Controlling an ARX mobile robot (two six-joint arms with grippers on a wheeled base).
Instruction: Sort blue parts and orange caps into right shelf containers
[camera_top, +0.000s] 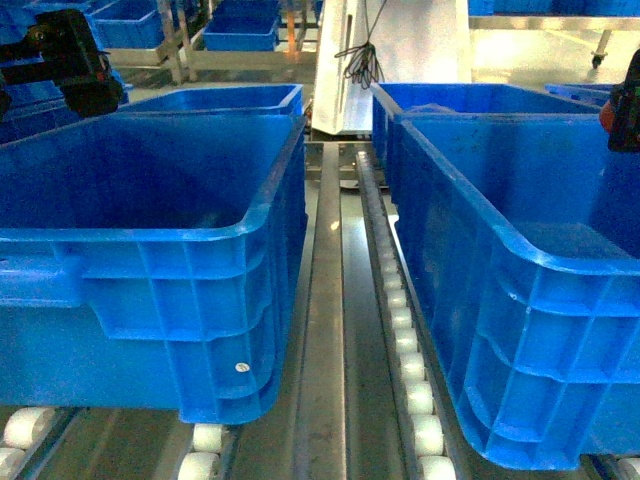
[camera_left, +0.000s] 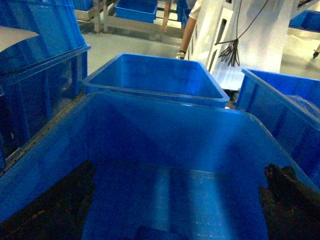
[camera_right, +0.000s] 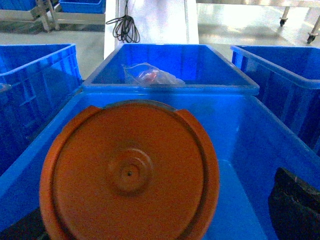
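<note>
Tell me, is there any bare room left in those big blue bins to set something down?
Yes. The left crate shows a bare floor between its walls. The right crate looks open too, with the orange cap above it. The crate behind already holds a plastic bag.

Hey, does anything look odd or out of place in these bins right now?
Only one thing: a crumpled clear plastic bag with something reddish inside lies in the far blue crate. The orange cap sits close against the right wrist camera, over the near crate.

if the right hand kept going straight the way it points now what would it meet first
Probably the far inner wall of the near blue crate that it hangs over, though depth is unclear.
</note>
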